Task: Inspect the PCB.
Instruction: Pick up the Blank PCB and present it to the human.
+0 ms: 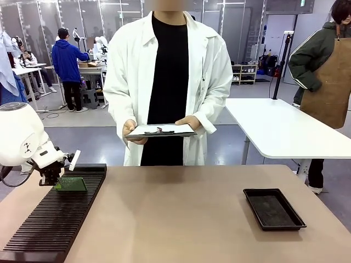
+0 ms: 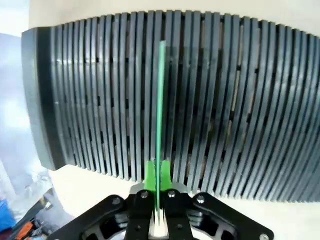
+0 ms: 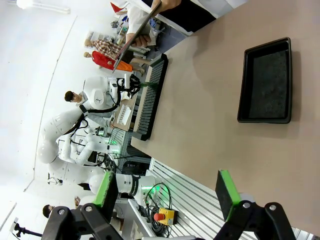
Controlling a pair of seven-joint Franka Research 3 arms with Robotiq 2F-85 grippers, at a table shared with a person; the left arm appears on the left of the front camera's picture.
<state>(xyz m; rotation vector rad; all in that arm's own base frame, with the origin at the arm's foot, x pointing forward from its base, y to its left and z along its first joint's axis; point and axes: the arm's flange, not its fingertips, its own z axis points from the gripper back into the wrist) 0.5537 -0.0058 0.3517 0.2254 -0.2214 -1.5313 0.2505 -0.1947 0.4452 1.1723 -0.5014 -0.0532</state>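
so, the pick-up step is what's in hand here. the pcb (image 2: 161, 100) is seen edge-on in the left wrist view, lined up with the ribs of the black slotted rack (image 2: 240, 100) at the near left of the table (image 1: 181, 219). the left gripper (image 2: 158, 172) is clamped narrow on the board's near edge, with a green pad pressed to each face. whether the board is seated in a slot or already just clear of it can't be told.

the next move is judged to call for a straight pull kept in line with the ribs. any twist could jam the thin board against them or let it slip from the pads. after that it would probably need to be brought toward the middle for the actual looking-over.

the right gripper (image 3: 167, 192) is held wide apart with nothing between its pads. a black tray (image 1: 274, 208) is lying on the right of the table, well apart from the rack. a clipboard (image 1: 160, 130) is being held by the person in the white coat at the far side. nothing is seen in the way apart from the ribs themselves.
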